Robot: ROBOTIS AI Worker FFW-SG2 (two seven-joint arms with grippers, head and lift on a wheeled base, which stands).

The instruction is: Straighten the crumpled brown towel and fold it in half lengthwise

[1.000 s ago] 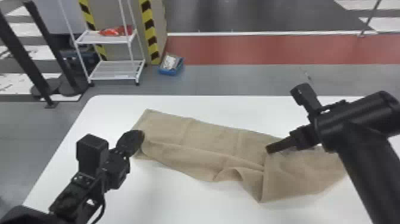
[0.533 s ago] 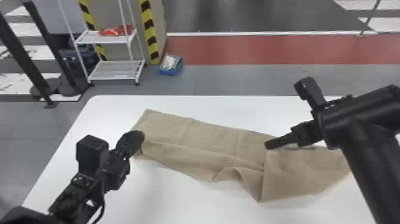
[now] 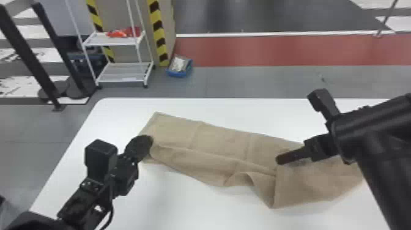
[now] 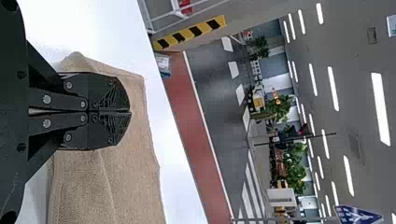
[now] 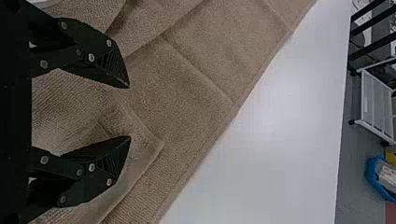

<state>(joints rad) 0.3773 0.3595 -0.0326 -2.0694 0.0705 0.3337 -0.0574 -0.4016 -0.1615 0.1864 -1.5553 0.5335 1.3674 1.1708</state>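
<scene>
Looking down from my head view, I see the brown towel [image 3: 220, 139] stretched across the white counter [image 3: 183, 208] at a slant, its left end farther from me than its right. A long fold runs along its length, the near side ripples around the middle, and toward the right a broad flap comes to a point on my side. My left gripper [image 3: 147, 142] is at the towel's left end, and my right gripper [image 3: 282, 158] is over the right part, beside the flap's fold. Past the counter stand a white rack [image 3: 124, 76] with red items [image 3: 124, 32] on its upper shelf and a blue bin [image 3: 179, 69] on the floor.

In my left wrist view, the fingers of my left gripper [image 4: 130, 112] are together, with the towel's end behind and around them; I cannot tell whether any cloth is pinched between them.

In my right wrist view, the fingers of my right gripper [image 5: 129, 112] stand wide apart, with the towel beneath them. A turned-over corner of the towel lies just beyond the gap, near one fingertip. Creases cross the cloth, and its long edge runs straight along the bare white counter.
</scene>
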